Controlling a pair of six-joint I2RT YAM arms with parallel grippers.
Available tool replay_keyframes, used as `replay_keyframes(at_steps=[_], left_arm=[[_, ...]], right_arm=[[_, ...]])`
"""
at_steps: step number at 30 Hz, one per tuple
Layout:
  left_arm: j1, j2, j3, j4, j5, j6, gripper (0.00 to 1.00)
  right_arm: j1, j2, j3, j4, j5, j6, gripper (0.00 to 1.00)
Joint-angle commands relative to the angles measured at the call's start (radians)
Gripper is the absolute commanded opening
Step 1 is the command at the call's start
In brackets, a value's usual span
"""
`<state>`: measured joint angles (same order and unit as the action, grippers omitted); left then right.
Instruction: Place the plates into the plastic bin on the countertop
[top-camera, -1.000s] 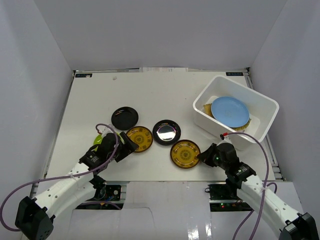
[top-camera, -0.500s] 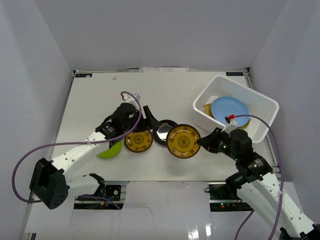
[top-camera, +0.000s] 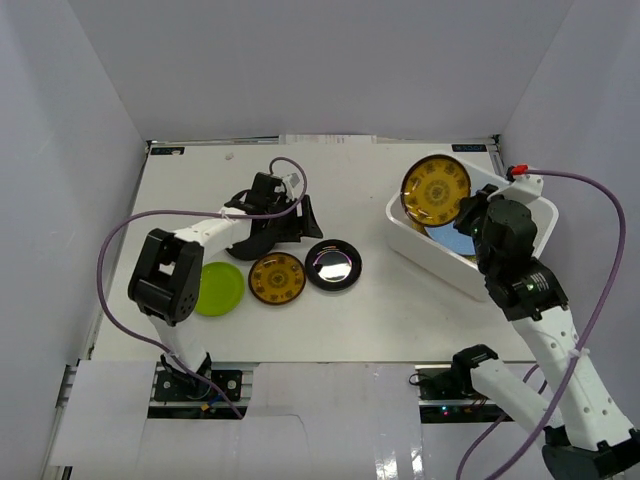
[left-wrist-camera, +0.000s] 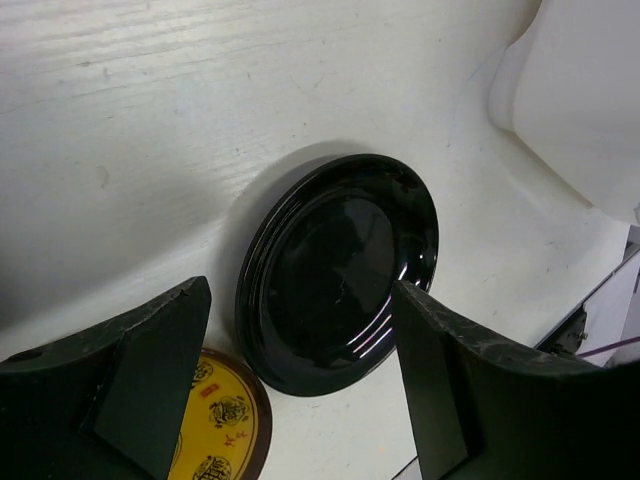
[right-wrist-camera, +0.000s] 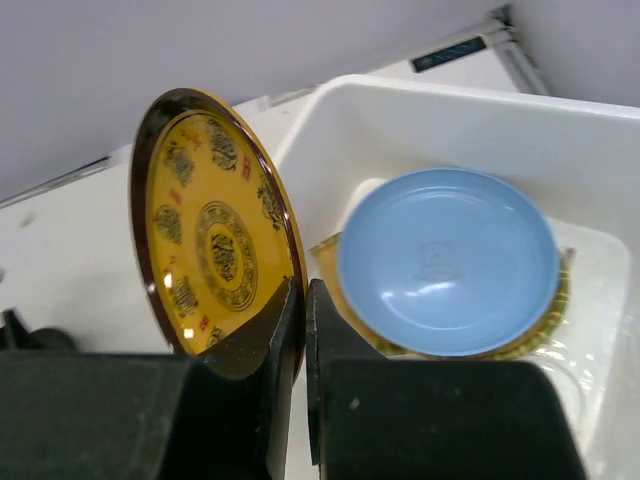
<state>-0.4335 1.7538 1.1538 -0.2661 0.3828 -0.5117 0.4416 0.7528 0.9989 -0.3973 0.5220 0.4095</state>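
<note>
**Meanwhile, an amber plate hangs over the bin**

Near the worktop's near edge lie the lime green plate (top-camera: 218, 288) and an amber plate (top-camera: 277, 277). The left arm lies stretched sideways, the left pincer (left-wrist-camera: 298, 300) spread wide astride a black plate (left-wrist-camera: 335, 270). The right arm reaches high. The right pincer (right-wrist-camera: 303, 300), clamped on a second amber plate (right-wrist-camera: 215, 250), holds it on edge above the bin (top-camera: 425, 258) at the far right corner, probably to slip it in beside the light blue plate (right-wrist-camera: 447, 262).

Amber plate (top-camera: 437, 187) now over bin (top-camera: 427, 257)
</note>
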Motion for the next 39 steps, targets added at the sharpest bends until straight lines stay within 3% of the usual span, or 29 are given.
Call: replay_keyframes(at_steps=[1, 5, 14, 20, 23, 24, 27, 29, 30, 34, 39], left_arm=[[-0.004, 0.039, 0.075, -0.051, 0.088, 0.061, 0.83], [-0.004, 0.099, 0.103, -0.070, 0.110, 0.078, 0.82], [-0.004, 0.182, 0.113, -0.081, 0.114, 0.088, 0.72], [-0.007, 0.219, 0.110, -0.078, 0.131, 0.082, 0.56], [-0.013, 0.230, 0.107, -0.071, 0.133, 0.079, 0.52], [-0.011, 0.231, 0.107, -0.071, 0.131, 0.076, 0.49], [-0.011, 0.231, 0.106, -0.071, 0.126, 0.075, 0.42], [-0.011, 0.231, 0.104, -0.070, 0.125, 0.075, 0.37], [-0.011, 0.230, 0.104, -0.070, 0.120, 0.073, 0.25], [-0.011, 0.210, 0.096, -0.065, 0.107, 0.067, 0.00], [-0.011, 0.155, 0.067, -0.009, 0.134, 0.036, 0.00]], right_arm=[[-0.174, 0.043, 0.009, 0.051, 0.017, -0.046, 0.08], [-0.529, 0.098, -0.063, 0.092, -0.290, -0.006, 0.08], [-0.719, 0.135, -0.294, 0.219, -0.568, 0.161, 0.08], [-0.750, 0.158, -0.391, 0.261, -0.570, 0.207, 0.09], [-0.751, 0.163, -0.416, 0.276, -0.588, 0.209, 0.29], [-0.751, 0.163, -0.414, 0.276, -0.588, 0.207, 0.44], [-0.751, 0.134, -0.404, 0.272, -0.597, 0.195, 0.72], [-0.751, 0.103, -0.382, 0.256, -0.613, 0.181, 0.81], [-0.751, 0.091, -0.375, 0.252, -0.644, 0.180, 0.83], [-0.741, 0.014, -0.362, 0.236, -0.732, 0.183, 0.87], [-0.617, -0.139, -0.465, 0.293, -0.872, 0.267, 0.88]])
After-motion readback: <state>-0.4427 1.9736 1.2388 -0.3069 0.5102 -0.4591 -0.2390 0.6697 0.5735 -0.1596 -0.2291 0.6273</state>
